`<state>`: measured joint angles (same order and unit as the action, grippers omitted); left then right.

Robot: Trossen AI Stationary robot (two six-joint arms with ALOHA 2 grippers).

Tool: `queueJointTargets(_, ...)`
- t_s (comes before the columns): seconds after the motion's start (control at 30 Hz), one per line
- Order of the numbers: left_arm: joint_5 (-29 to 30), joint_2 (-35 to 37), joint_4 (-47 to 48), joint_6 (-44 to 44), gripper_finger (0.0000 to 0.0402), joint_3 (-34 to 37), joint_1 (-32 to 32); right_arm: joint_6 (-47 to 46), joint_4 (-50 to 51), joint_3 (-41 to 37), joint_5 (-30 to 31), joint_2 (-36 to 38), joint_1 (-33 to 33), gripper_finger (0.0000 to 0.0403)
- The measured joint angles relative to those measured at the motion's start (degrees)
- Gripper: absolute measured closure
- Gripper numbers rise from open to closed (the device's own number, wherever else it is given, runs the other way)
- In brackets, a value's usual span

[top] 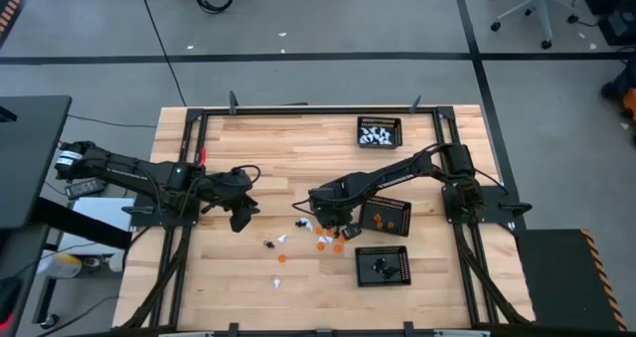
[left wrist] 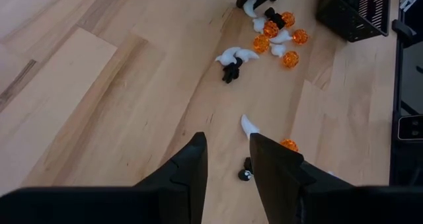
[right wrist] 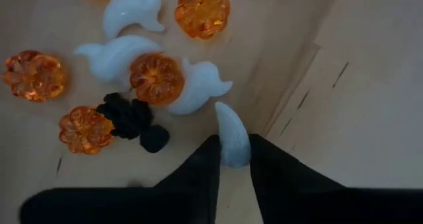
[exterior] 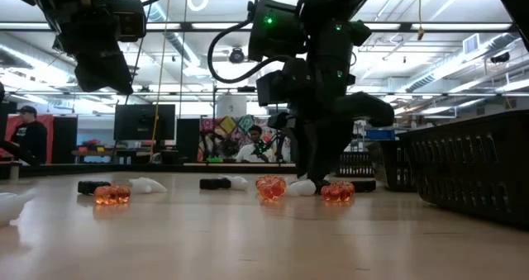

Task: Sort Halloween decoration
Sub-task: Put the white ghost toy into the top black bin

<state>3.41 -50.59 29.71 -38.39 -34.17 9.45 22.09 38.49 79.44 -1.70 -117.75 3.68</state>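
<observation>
— How many mesh trays on the counter (top: 248, 138)?

— Three: one with white figures (top: 379, 131), one with orange figures (top: 386, 215), one with black figures (top: 383, 265).

— And close to the right arm's fingers (right wrist: 228, 159)?

— Five orange pumpkins (right wrist: 156, 78), three white ghosts lying beyond the tips (right wrist: 198, 85), plus one more white ghost (right wrist: 232, 143) between the fingers. One black cluster (right wrist: 125, 116) just beside them; I cannot tell how many pieces it is.

— Ahead of the left arm's fingers (left wrist: 226, 159)?

— One lone white ghost (left wrist: 249, 125), one orange pumpkin (left wrist: 289, 145), one black figure (left wrist: 245, 174) near the tips. Farther off, a pair of white ghosts with a black one (left wrist: 231, 71), then the main pile.

— Arms?

— Two.
</observation>
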Motion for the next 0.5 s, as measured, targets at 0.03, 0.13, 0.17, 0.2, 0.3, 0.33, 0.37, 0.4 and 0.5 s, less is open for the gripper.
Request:
queueJointTargets(0.03,0.0,0.0,0.0,0.0,0.0278,0.0,0.0,-0.5,-0.1,0.0,0.0,0.0,0.0,0.0328)
queueJointTargets(0.13,0.0,0.0,0.0,0.0,0.0278,0.0,0.0,-1.3,-0.2,0.0,0.2,0.0,0.0,0.0344)
queueJointTargets(0.17,0.0,0.0,0.0,0.0,0.0278,0.0,0.0,-1.4,-0.2,0.0,0.2,0.0,0.0,0.0345)
queueJointTargets(0.2,0.0,0.0,0.0,0.0,0.0278,0.0,0.0,-1.4,-0.2,0.0,0.2,0.0,0.0,0.0345)
queueJointTargets(0.3,0.0,0.0,0.0,0.0,0.0278,0.0,0.0,-1.6,-0.3,0.0,0.4,-0.1,0.0,0.034)
queueJointTargets(0.33,0.0,0.0,0.0,0.0,0.0278,0.0,0.0,-1.8,-0.3,0.0,0.4,-0.1,0.0,0.0339)
queueJointTargets(0.37,0.0,0.0,0.0,0.0,0.0278,0.0,0.0,-2.3,-0.3,0.0,0.4,-0.1,0.0,0.0338)
queueJointTargets(0.4,0.0,0.0,0.0,0.0,0.0278,0.0,0.0,-2.9,-0.3,0.0,0.4,-0.1,0.0,0.0339)
queueJointTargets(0.5,0.0,0.0,0.0,0.0,0.0278,0.0,0.0,-4.1,-0.3,0.0,0.4,0.1,0.0,0.0341)
